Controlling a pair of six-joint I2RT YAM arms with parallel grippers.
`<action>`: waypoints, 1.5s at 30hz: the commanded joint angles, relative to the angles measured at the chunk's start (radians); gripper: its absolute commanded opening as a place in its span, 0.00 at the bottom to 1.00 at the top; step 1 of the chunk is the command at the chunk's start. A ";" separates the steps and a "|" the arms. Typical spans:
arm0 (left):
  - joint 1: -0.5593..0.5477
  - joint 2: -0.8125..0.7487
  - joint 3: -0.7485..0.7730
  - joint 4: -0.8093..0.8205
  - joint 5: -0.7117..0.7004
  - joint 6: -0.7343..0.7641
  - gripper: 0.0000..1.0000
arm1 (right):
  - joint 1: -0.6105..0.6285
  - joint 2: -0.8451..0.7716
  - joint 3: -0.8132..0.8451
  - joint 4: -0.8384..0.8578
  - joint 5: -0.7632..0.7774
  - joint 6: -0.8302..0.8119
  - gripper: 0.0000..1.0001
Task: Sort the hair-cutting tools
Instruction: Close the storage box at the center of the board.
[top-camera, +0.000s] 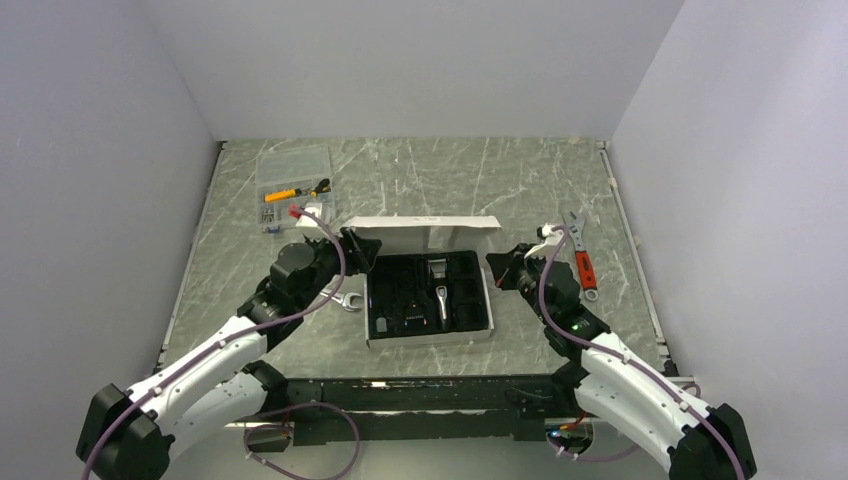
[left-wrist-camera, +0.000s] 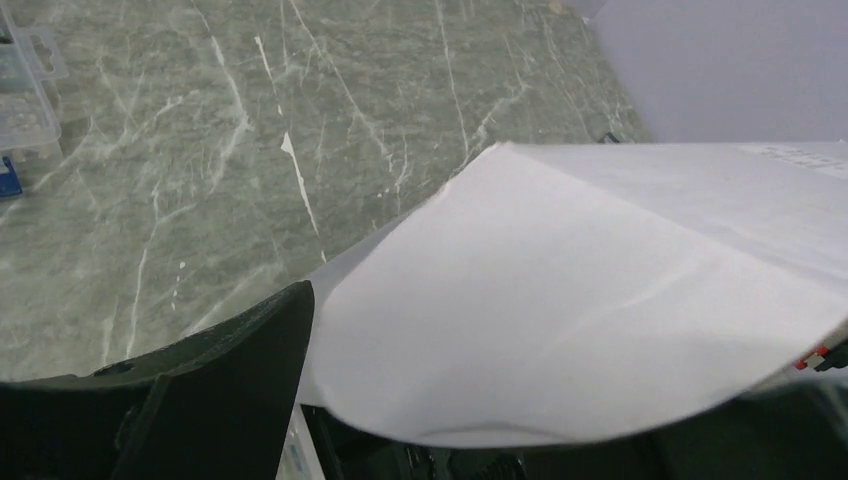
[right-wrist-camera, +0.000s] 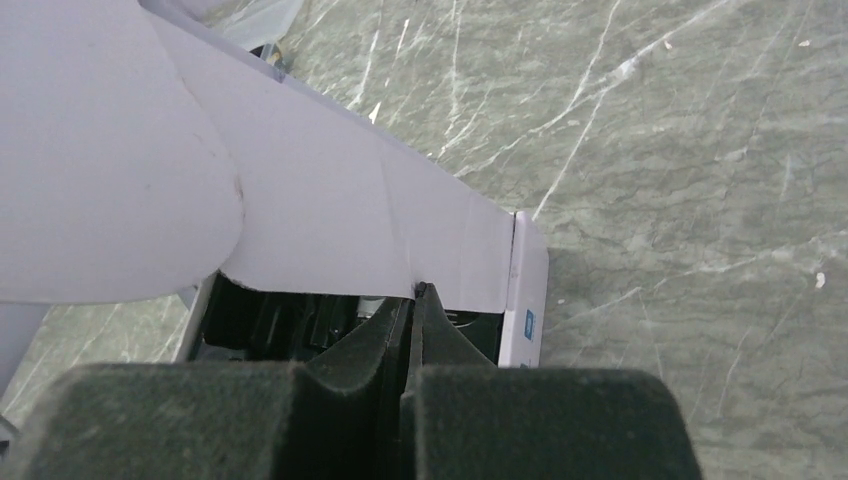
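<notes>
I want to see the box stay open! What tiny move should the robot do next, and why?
Probably fold the white lid further back. It stands only partly open over the box, the right fingers are shut at its edge, and the clipper lies inside beneath it.

No text is readable: the blue mark (right-wrist-camera: 528, 322) on the white box (right-wrist-camera: 522, 262) and the faint print (left-wrist-camera: 795, 155) on its lid are blurred.

From both wrists, the white lid (left-wrist-camera: 560, 290) hid most of the black tray (top-camera: 483, 300); overhead, its comb attachments (top-camera: 400, 300) were too small to distinguish.
</notes>
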 joint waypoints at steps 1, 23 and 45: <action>-0.004 -0.059 -0.037 -0.035 0.022 -0.027 0.74 | 0.009 -0.027 -0.036 -0.024 -0.002 0.055 0.00; -0.028 -0.027 -0.044 0.009 0.118 -0.090 0.44 | 0.032 -0.030 -0.030 -0.040 -0.004 0.094 0.00; -0.032 -0.168 -0.163 -0.171 0.062 -0.114 0.63 | 0.036 -0.138 -0.055 -0.169 -0.016 0.091 0.30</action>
